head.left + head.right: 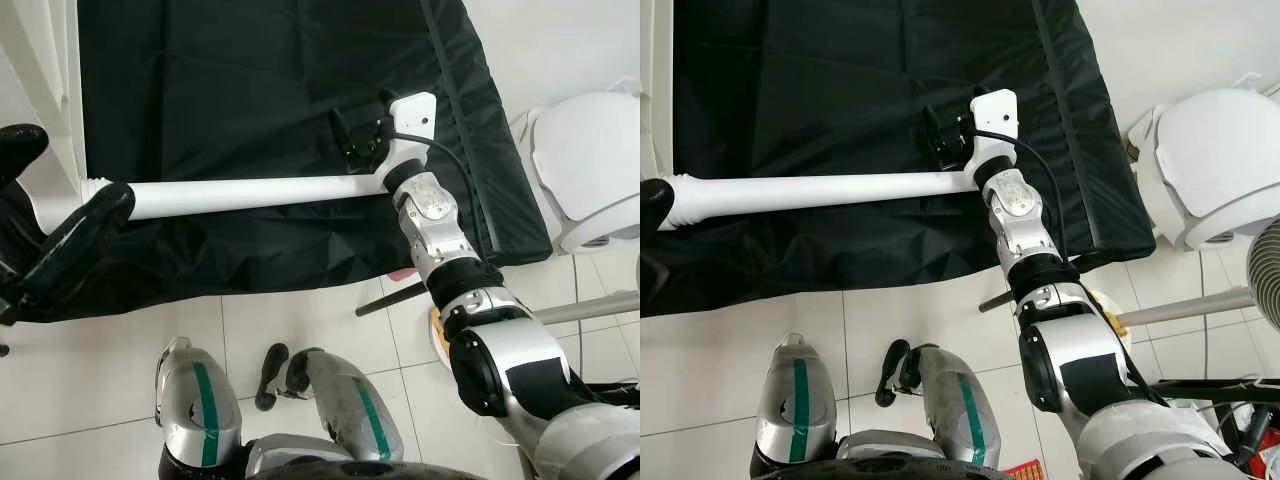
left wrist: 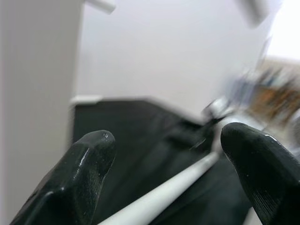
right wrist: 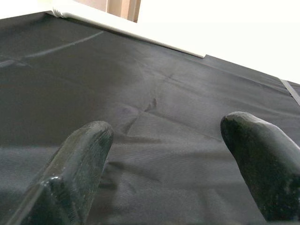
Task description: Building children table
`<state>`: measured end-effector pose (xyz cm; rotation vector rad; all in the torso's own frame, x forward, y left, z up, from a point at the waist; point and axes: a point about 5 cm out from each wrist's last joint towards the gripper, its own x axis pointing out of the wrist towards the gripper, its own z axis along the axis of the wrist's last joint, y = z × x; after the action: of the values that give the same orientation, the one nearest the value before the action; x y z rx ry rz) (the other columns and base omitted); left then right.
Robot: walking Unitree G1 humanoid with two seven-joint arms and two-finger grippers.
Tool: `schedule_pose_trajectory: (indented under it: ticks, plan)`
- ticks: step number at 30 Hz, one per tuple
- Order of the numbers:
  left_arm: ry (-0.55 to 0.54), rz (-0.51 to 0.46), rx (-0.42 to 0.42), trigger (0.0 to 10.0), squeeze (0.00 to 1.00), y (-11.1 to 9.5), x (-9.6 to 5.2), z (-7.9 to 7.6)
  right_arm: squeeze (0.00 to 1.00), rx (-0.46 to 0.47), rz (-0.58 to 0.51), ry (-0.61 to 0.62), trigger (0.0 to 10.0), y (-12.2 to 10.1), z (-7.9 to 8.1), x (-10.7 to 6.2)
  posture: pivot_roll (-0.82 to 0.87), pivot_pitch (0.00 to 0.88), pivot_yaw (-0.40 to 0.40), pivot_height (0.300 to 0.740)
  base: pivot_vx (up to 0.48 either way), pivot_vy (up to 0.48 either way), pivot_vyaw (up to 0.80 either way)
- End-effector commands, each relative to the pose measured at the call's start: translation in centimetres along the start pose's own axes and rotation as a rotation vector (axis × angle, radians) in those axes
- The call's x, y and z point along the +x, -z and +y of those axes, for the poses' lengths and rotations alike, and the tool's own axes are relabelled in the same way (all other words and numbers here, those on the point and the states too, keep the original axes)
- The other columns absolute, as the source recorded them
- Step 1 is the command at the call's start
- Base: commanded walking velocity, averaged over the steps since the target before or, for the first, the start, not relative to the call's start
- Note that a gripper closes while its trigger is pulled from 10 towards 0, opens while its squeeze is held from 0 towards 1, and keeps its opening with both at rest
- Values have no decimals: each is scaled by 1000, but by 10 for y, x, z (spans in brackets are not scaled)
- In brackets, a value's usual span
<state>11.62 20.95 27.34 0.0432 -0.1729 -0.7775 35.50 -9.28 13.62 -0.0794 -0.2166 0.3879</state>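
A long white table leg point(image 1: 250, 192) lies crosswise over a black fabric sheet point(image 1: 250, 90) that covers a low surface, its far end reaching toward a white panel point(image 1: 45, 90) on the robot's left. The left gripper point(image 1: 40, 215) sits at that left end, jaws apart, both black fingers held in the air above the leg; in the left wrist view the leg runs between the two spread fingertips point(image 2: 89, 159), though that picture is blurred. The right gripper point(image 3: 168, 154) is at the leg's other end, above the black fabric, its jaws spread wide with nothing between them in the right wrist view. On the tiled floor point(image 1: 100, 370) to the robot's right stands a white rounded object point(image 1: 1215, 165), and a grey bar point(image 1: 1185, 305) lies beside the right arm.
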Motion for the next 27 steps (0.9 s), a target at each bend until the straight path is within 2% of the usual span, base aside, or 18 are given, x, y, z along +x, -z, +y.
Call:
schedule_pose_trajectory:
  ticks: [1, 5, 7, 8, 10, 12, 15, 17, 22, 27]
  plan:
    - [60, -67, -26, 10000, 0, -8, 6, -9, 0, -10, 14, 20, 10000, 3, -7, -3, 451, 128, -266, 740, 0, 0, 0]
    - [79, -100, -67, 10000, 0, -9, 13, -11, 0, -11, 14, 19, 10000, 4, -7, -3, 452, 131, -268, 740, 0, 0, 0]
    - [124, -111, -141, 10000, 0, 2, 29, -14, 0, -10, 14, 18, 10000, 4, -6, -3, 449, 137, -265, 740, 0, 0, 0]
    - [124, -111, -141, 10000, 0, 2, 29, -14, 0, -10, 14, 18, 10000, 4, -6, -3, 449, 137, -265, 740, 0, 0, 0]
    - [148, -97, -181, 10000, 0, 12, 40, -15, 0, -9, 13, 17, 10000, 4, -6, -3, 446, 140, -262, 740, 0, 0, 0]
    - [148, -97, -181, 10000, 0, 12, 40, -15, 0, -9, 13, 17, 10000, 4, -6, -3, 446, 140, -262, 740, 0, 0, 0]
    - [71, -64, -218, 10000, 0, 28, 56, 2, 0, -13, 5, 33, 10000, 2, -8, -4, 413, 139, -240, 740, 0, 0, 0]
    - [53, -52, -224, 10000, 0, 31, 59, 5, 0, -14, 3, 39, 10000, 2, -9, -4, 413, 139, -240, 740, 0, 0, 0]
    - [-79, 17, -245, 10000, 0, 48, 70, 21, 0, -23, 0, 66, 10000, 3, -15, -9, 383, 133, -221, 740, 0, 0, 0]
    - [-217, 107, -202, 10000, 0, 67, 75, 40, 0, -30, -6, 84, 10000, 4, -18, -13, 351, 122, -199, 740, 0, 0, 0]
